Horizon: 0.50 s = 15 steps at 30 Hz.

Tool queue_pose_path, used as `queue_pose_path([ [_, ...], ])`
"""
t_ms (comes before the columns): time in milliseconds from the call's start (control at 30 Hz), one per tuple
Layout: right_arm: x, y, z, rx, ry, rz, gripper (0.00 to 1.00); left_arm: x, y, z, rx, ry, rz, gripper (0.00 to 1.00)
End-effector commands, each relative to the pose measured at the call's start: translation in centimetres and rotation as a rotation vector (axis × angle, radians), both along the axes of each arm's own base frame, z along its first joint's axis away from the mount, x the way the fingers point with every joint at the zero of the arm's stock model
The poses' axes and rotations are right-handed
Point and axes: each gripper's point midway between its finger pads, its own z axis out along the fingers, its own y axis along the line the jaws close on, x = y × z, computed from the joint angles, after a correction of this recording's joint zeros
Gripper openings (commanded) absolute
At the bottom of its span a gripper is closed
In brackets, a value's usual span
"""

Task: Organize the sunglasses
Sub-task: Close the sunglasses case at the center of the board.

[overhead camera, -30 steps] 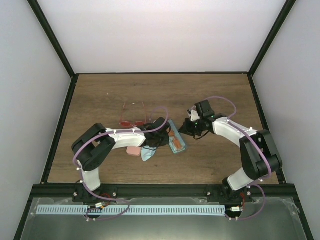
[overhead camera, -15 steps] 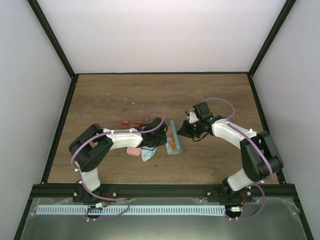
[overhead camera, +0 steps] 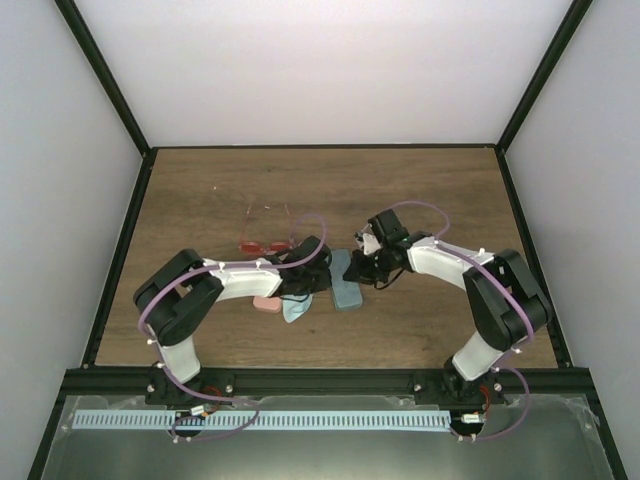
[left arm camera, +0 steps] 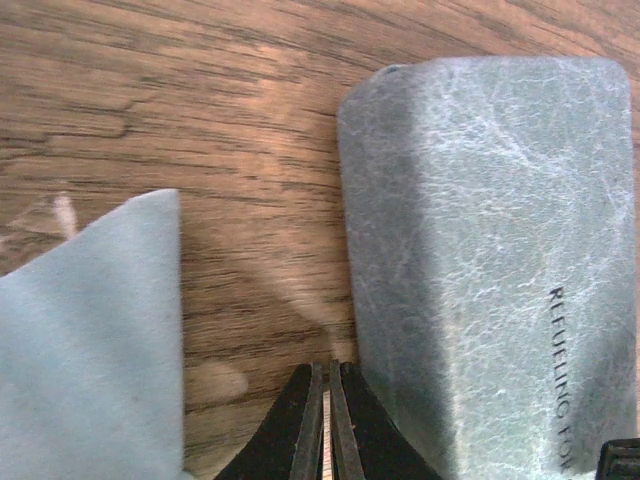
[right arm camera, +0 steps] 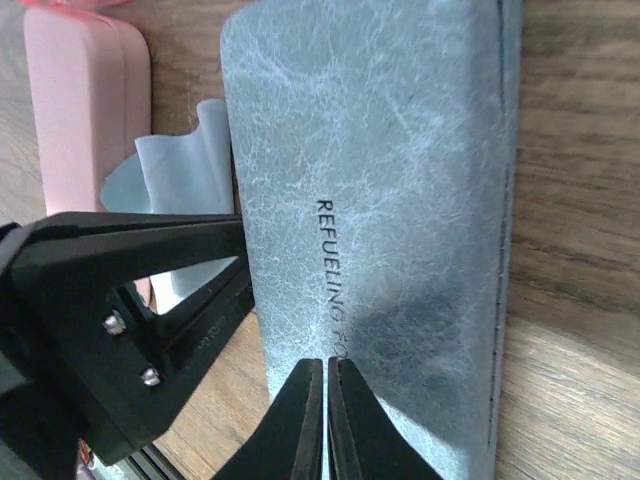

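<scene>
A reddish-pink pair of sunglasses (overhead camera: 264, 238) lies open on the wooden table, behind the left arm. A closed grey-blue case (overhead camera: 346, 288) lies between the two arms. My left gripper (overhead camera: 322, 280) is shut and empty. Its tips (left arm camera: 329, 378) rest just off the left edge of the grey-blue case (left arm camera: 490, 260). My right gripper (overhead camera: 353, 268) is also shut and empty. Its tips (right arm camera: 326, 368) sit over the lid of the grey-blue case (right arm camera: 370, 170), by the printed lettering.
A pink case (overhead camera: 267, 302) and a light blue cloth (overhead camera: 296, 310) lie left of the grey-blue case, under the left arm. They also show in the right wrist view as the pink case (right arm camera: 85, 110) and the cloth (right arm camera: 185, 170). The cloth (left arm camera: 90, 340) is left of my left fingers.
The grey-blue case, open with an orange-red pair inside a second ago, has swung shut and now lies straight. My right gripper has moved left onto its lid.
</scene>
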Motion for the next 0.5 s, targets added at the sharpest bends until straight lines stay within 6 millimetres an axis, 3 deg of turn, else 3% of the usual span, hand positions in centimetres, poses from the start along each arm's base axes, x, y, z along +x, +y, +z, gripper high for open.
queue_pose_path([
  [0,-0.4,0.7,-0.4,0.003,0.024,0.028,0.03,-0.5,1.8,-0.3,0.019,0.015,0.032,0.05],
  [167,0.1,0.5,-0.1,-0.008,0.003,0.023,0.03,-0.7,3.2,0.3,0.043,0.002,0.057,0.05],
  [367,1.5,2.1,3.9,0.084,-0.079,0.035,0.03,-0.3,4.0,3.0,0.041,-0.051,0.073,0.05],
  [467,1.6,2.5,4.5,0.104,-0.079,0.050,0.03,0.0,4.2,4.5,0.043,-0.082,0.081,0.05],
])
